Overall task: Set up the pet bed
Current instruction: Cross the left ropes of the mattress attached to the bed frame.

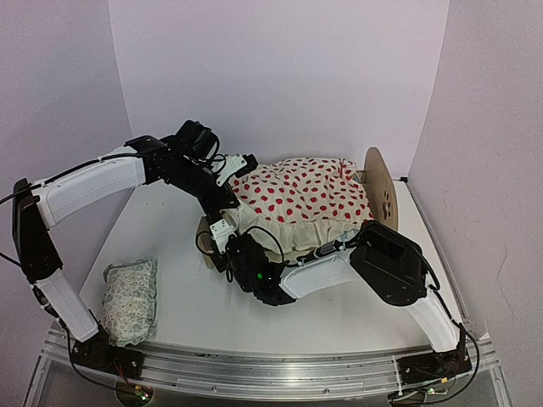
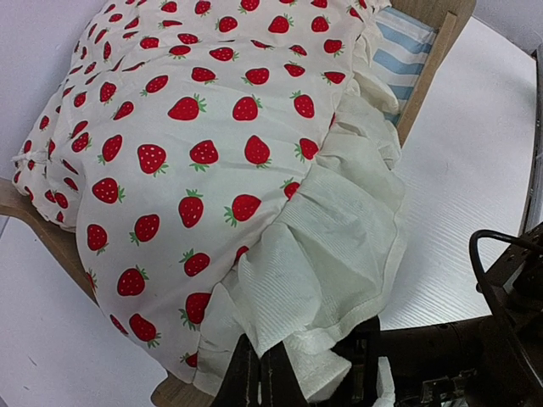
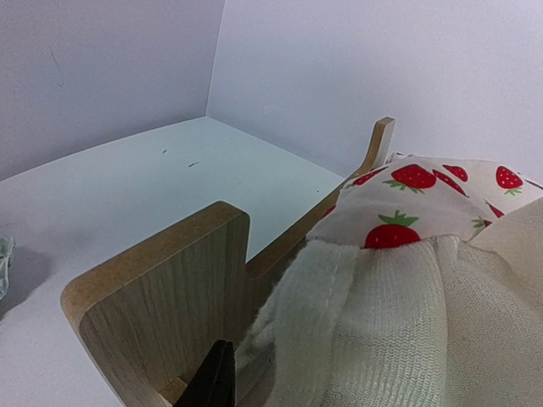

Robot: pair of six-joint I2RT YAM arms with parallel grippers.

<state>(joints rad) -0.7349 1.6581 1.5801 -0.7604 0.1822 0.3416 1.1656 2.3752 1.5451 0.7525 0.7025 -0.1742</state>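
Note:
The pet bed (image 1: 383,188) stands mid-table, its rounded headboard at the right. The cream strawberry blanket (image 1: 301,197) lies heaped over it. In the left wrist view a strip of striped mattress (image 2: 405,52) shows beside the wooden side rail (image 2: 427,75). My left gripper (image 2: 307,373) is shut on the blanket's white ruffle (image 2: 327,254) at the foot end; it also shows in the top view (image 1: 227,197). My right gripper (image 1: 227,248) is at the footboard (image 3: 161,297). Only one black fingertip (image 3: 216,377) shows, between the footboard and the blanket's ruffle (image 3: 373,331); the other is hidden.
A small pale green-patterned pillow (image 1: 131,298) lies on the table at the near left. White walls close the table at the back and both sides. The right arm's forearm (image 1: 386,263) lies in front of the bed.

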